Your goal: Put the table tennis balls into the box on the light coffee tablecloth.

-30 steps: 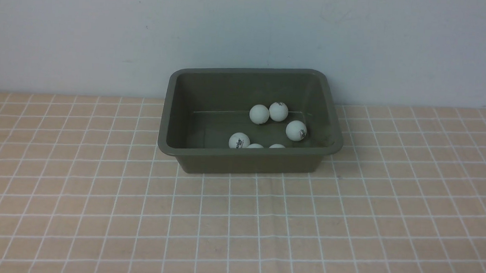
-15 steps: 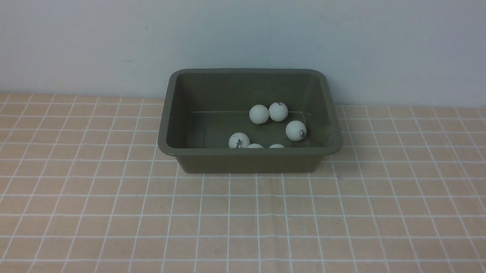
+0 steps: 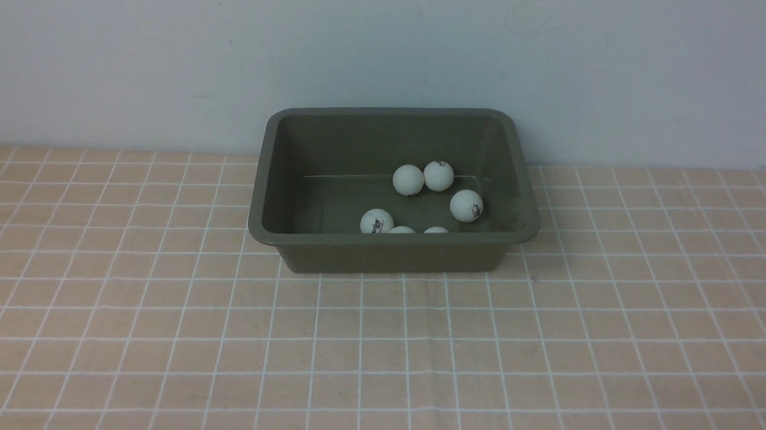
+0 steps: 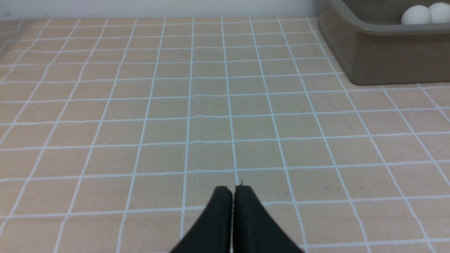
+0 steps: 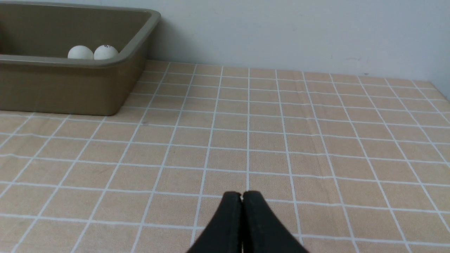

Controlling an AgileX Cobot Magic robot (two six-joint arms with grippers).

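The olive-green box [image 3: 391, 249] stands on the light coffee tablecloth [image 3: 375, 347] near the back wall. Several white table tennis balls lie inside it: two together at the back [image 3: 408, 180], one to the right [image 3: 467, 205], one near the front wall [image 3: 376, 221], and two more mostly hidden behind the front rim. The box also shows in the left wrist view [image 4: 386, 59] and the right wrist view [image 5: 63, 84], with two balls visible in each. My left gripper [image 4: 233, 189] is shut and empty over bare cloth. My right gripper [image 5: 242, 195] is shut and empty over bare cloth. Neither gripper shows in the front view.
A pale wall [image 3: 393, 56] rises right behind the box. The checked cloth spreads out on both sides and in front of the box.
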